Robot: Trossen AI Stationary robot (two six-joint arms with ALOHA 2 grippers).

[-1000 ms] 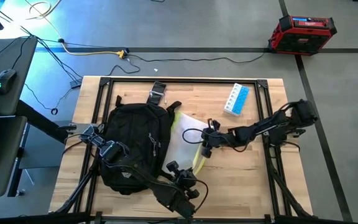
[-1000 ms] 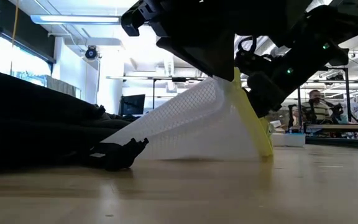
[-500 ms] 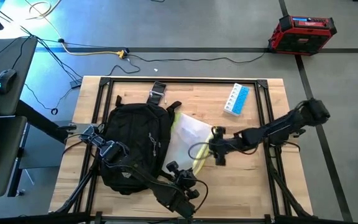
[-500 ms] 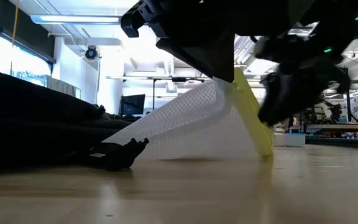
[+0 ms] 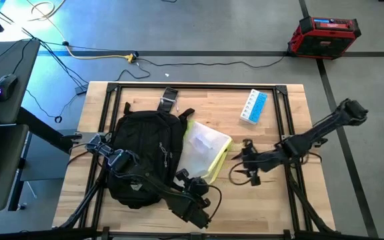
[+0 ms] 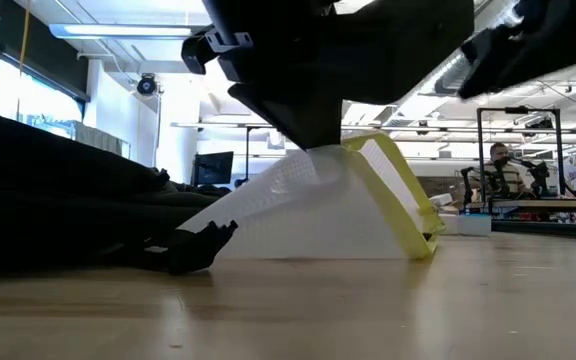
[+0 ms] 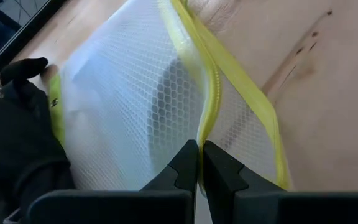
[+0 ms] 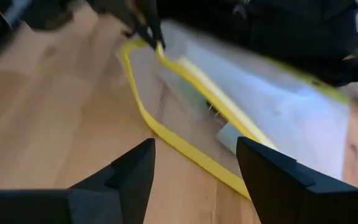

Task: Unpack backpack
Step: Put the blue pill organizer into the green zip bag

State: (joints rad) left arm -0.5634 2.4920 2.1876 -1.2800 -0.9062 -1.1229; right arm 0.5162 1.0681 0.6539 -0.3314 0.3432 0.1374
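Note:
The black backpack (image 5: 142, 153) lies flat on the left half of the table. Beside it lies a translucent mesh pouch with yellow trim (image 5: 205, 150), its left edge against the backpack and its bottom on the table (image 6: 298, 235). My left gripper (image 5: 187, 179) (image 7: 201, 163) is at the pouch's near end, shut on its yellow edge. My right gripper (image 5: 249, 161) (image 8: 194, 180) hangs open above the table to the right of the pouch, with nothing between its fingers. My left gripper pinches the upper yellow-trimmed lip of the pouch's mouth (image 7: 205, 134) between its two shut fingers. The fingers come slanting down from the table's near side. That lip is lifted (image 6: 353, 150), and the other lip (image 7: 263, 118) is raised too at its near end, slanting down to the table at its far end.
A blue and white box (image 5: 254, 107) lies at the table's far right. A red case (image 5: 322, 35) and cables sit on the floor beyond the table. Bare wood lies right of the pouch and along the near edge (image 6: 288, 310).
My right gripper has left the pouch's yellow edge, drawn back toward the table's right edge and risen. The pouch's mouth has spread out toward the right, its other yellow lip now standing apart in the air, slanting down to the table, while the left gripper keeps the upper lip raised.

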